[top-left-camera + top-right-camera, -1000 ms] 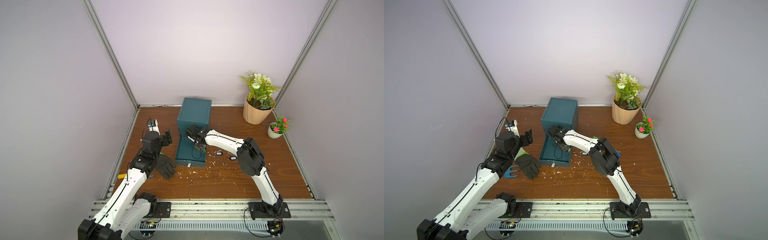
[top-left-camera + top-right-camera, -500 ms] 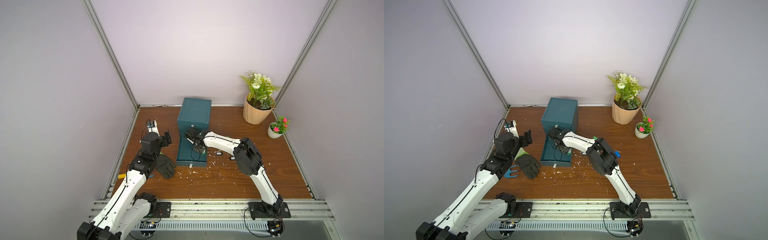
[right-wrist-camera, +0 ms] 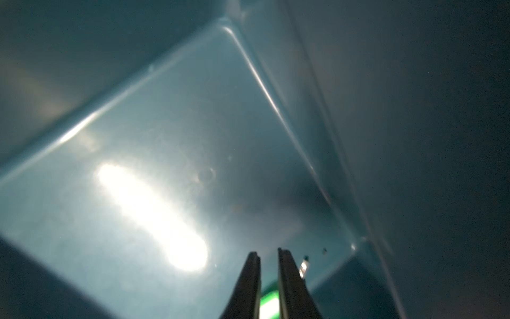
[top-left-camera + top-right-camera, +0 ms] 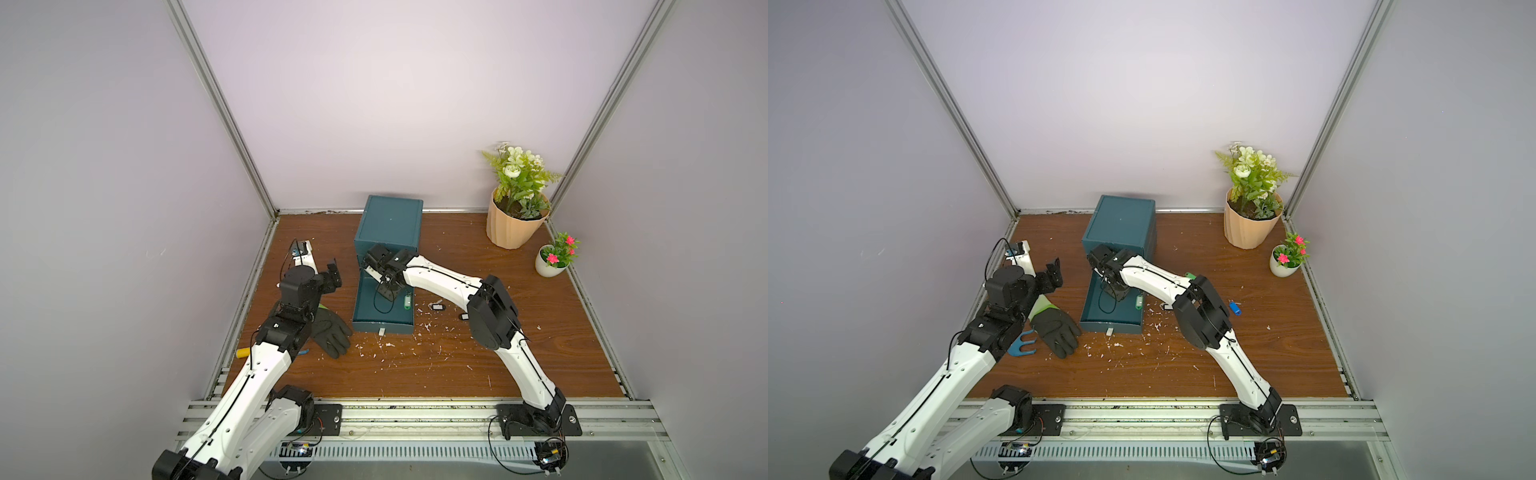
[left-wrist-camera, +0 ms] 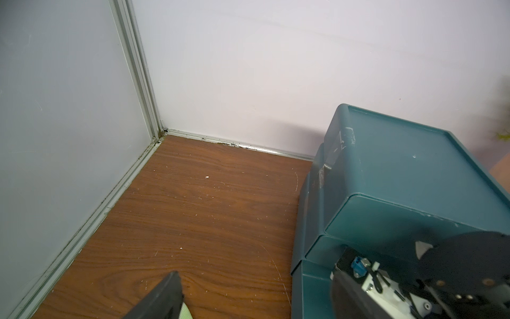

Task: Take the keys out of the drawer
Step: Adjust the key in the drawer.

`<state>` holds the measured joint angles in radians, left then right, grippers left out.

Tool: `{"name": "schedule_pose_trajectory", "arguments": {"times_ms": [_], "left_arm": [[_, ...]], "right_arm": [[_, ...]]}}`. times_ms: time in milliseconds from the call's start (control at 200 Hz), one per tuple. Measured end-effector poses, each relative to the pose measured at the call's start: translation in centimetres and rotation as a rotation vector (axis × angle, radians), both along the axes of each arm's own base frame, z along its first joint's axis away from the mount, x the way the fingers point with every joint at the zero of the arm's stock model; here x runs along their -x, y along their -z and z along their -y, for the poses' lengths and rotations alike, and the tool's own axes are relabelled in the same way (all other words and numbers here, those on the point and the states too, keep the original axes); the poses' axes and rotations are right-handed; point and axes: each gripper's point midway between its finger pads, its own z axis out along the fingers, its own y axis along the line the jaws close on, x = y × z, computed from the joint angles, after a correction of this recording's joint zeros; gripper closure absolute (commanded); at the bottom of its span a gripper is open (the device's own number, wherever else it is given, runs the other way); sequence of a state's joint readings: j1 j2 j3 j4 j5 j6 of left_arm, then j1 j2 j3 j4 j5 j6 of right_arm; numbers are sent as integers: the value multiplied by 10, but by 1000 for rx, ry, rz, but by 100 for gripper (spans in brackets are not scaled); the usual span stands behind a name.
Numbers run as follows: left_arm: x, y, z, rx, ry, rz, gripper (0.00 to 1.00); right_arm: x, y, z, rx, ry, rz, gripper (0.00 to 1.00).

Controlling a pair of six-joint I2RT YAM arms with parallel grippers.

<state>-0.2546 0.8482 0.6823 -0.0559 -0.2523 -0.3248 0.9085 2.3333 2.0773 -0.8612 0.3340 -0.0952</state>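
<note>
The right end effector reaches down into the open drawer, its jaws parted by a narrow gap and clamping nothing. A green-tagged key lies on the drawer floor just beside it. A black-tagged key sits on the surface beyond the drawer wall. The left end effector hangs open and empty, clear of the drawer.

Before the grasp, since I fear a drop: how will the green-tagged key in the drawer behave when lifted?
The green-tagged key is small, so probably light. Its smooth plastic tag could slide on the glossy drawer floor if nudged. Gripped by the tag, the metal key attached at its end would likely dangle.
</note>
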Motion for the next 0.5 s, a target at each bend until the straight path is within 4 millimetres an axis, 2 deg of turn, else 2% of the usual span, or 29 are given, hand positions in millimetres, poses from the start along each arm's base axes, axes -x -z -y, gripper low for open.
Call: {"name": "schedule_pose_trajectory", "arguments": {"times_ms": [55, 225, 355, 500], "left_arm": [[0, 0, 0, -3, 1, 1, 13], [0, 0, 0, -13, 3, 1, 13], [0, -1, 0, -17, 5, 3, 13], [0, -2, 0, -16, 5, 6, 13]], "right_arm": [[3, -2, 8, 28, 16, -2, 84], [13, 8, 36, 137, 66, -27, 88], [15, 5, 43, 161, 111, -17, 95], [15, 4, 43, 169, 167, -18, 96]]}}
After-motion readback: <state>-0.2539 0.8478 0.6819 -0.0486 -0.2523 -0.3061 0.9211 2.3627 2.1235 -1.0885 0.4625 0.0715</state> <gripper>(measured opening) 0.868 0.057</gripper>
